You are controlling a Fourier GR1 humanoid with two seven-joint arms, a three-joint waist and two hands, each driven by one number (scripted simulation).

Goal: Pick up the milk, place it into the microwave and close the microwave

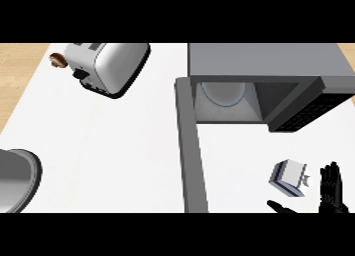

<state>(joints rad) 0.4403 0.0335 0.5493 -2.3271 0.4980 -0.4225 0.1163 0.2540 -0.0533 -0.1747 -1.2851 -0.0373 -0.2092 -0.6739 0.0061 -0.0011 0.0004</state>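
Note:
The milk (pixel 289 178) is a small white and blue carton standing on the white counter at the lower right, in front of the microwave. My right hand (pixel 331 187) is just right of the carton, fingers straight and upward, thumb (pixel 280 206) spread out below the carton, not touching it. The microwave (pixel 268 65) stands at the back right with its cavity and white turntable (pixel 223 94) exposed. Its grey door (pixel 190 145) is swung fully open toward me, left of the carton. My left hand does not show.
A silver toaster (pixel 108 66) lies at the back left. A large metal pot (pixel 9 177) sits at the left edge. The wooden floor (pixel 10 85) shows beyond the counter's left side.

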